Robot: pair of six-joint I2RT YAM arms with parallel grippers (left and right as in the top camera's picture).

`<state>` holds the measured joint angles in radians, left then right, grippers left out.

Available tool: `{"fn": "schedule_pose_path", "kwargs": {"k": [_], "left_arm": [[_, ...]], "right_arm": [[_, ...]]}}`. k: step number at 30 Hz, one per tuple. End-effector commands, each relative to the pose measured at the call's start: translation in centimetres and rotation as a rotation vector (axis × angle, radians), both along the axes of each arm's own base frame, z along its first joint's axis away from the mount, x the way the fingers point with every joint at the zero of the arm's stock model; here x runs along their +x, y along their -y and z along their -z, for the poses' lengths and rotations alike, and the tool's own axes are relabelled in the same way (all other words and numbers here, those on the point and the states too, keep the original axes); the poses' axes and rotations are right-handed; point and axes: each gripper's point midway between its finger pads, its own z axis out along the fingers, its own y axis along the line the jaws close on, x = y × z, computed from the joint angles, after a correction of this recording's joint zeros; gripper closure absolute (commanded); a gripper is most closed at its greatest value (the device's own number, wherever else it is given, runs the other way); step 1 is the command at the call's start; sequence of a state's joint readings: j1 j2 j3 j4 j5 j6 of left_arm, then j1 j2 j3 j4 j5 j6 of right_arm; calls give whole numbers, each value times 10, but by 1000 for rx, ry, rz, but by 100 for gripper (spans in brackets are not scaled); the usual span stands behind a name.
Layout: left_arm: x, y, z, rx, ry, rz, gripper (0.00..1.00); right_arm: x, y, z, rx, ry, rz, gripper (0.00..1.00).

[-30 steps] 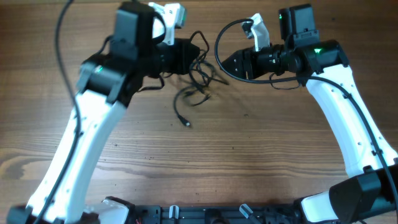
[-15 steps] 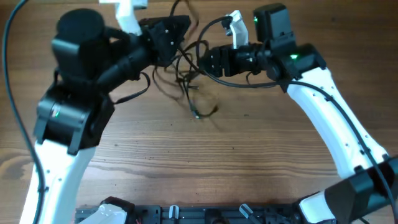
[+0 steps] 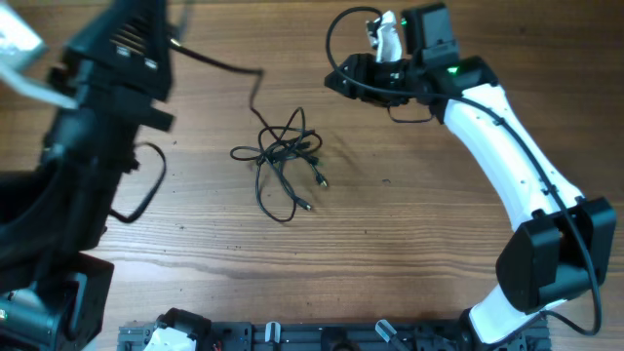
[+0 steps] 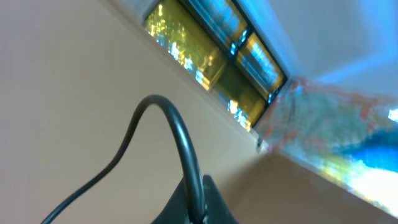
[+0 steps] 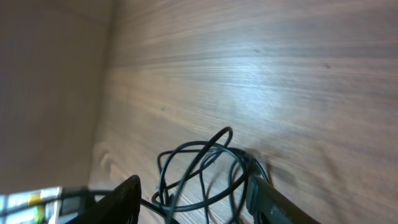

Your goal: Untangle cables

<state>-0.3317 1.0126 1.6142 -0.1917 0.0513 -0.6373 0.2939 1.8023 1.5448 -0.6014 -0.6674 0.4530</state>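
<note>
**Left end effector pinched on one strand, right one open and empty**

Overhead: the right end effector (image 3: 341, 80) hung over the far side of the worktop (image 3: 419, 234), well apart from the cables (image 3: 283, 156). The cables lay bunched near the middle of the worktop. The left arm loomed high and close to the lens, and I could not pick out its fingers here. One strand ran from the bunch up and away toward that arm. The bunch's long axis ran far to near, with a loop trailing toward the near edge. Two plug tips pointed near-right.

Left wrist: the left end effector (image 4: 194, 208) was closed tight on a single cord (image 4: 177, 130), which arched up out of the fingertips and fell away to the left.

Right wrist: the fingers stood apart with nothing between them. The tangle (image 5: 202, 165) lay on the wood below.

To do this step well, the right arm should probably drop onto a different loop or a plug end, close on that strand alone, and draw gently away from the left's pull. A hard tug would likely tighten the knot.
</note>
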Motion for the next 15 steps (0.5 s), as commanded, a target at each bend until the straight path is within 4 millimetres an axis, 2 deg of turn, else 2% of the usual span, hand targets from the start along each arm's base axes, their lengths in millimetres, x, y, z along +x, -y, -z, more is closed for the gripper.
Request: {"fn": "schedule_pose_path", "kwargs": {"k": [1,2,6,7,8,11,15], "left_arm": [[-5,-29,-26,-110,82,-125,96],[-3,-28,-25,-126,74,-114,96],[21,-19,-12,-146,10,-97,96],[27,-17,-8,-146,-4,-96,96],[33,-15,-4,-167,-25,-84,96],[41,-10,1,-215,-61,-46,96],[41,2,6,-204,-88,25,96]], "right_arm": [[-29,-25,-36,108,191,-282,41],[-35,-29,-48,123,247,-326,39],[-79,-47,-125,229,577,-538,32],[-93,-51,-145,230,684,-579,28],[-103,-55,-157,230,754,-608,24],[-116,-64,-180,243,879,-643,22],[-118,-74,-197,263,987,-656,23]]}}
